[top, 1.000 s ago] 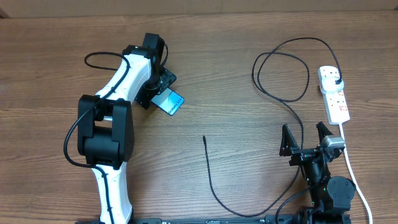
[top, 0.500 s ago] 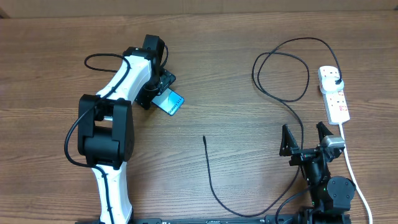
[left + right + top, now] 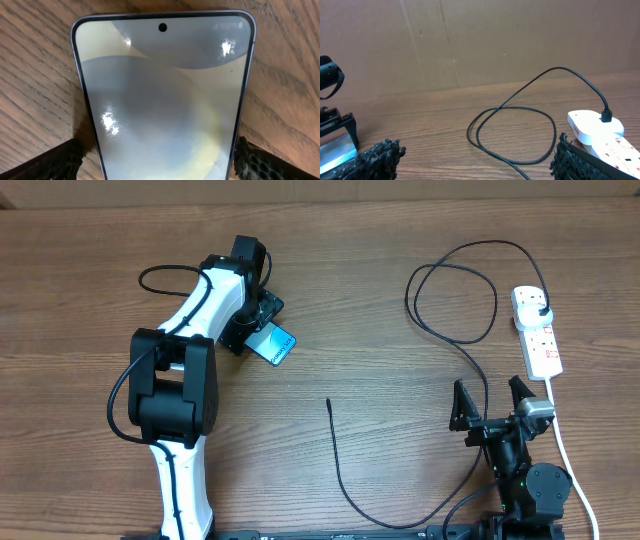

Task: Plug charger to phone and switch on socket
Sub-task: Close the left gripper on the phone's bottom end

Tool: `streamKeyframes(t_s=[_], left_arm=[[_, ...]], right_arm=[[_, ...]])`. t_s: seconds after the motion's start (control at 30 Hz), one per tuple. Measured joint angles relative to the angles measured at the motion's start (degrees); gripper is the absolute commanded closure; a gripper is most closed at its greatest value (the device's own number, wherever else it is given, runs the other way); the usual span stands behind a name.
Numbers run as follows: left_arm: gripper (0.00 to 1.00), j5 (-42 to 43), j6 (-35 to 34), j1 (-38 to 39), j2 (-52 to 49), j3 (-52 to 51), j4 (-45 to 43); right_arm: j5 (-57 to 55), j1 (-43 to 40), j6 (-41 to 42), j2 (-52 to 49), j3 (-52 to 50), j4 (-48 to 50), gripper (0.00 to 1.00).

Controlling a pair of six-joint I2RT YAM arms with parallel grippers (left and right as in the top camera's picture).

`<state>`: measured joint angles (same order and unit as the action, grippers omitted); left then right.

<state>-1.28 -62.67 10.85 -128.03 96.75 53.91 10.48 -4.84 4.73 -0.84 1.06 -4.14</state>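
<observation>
left gripper (image 3: 258, 332) up around 10 o'clock is open around the phone (image 3: 279, 345), fingers (image 3: 60, 161) beside both long edges. charger (image 3: 331, 420) tip lies loose near the middle, cable looping off to 2 o'clock, plugged into the socket (image 3: 543, 348). right gripper (image 3: 487, 390) sits at 5 o'clock, jaws wide apart

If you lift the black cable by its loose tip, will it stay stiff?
Probably not: the charger cable lies in loose loops, so it should droop. It looks thin, likely light, and may slip from the jaws. Its far end sits in the socket, tethering it.
</observation>
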Motion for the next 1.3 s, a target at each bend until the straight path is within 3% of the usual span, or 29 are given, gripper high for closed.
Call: streamKeyframes(t_s=[1.3], left_arm=[[0.00, 0.24, -1.73, -0.02, -0.31, 0.55, 0.96]], right_arm=[[-0.02, 0.00, -0.02, 0.00, 0.00, -0.02, 0.00]])
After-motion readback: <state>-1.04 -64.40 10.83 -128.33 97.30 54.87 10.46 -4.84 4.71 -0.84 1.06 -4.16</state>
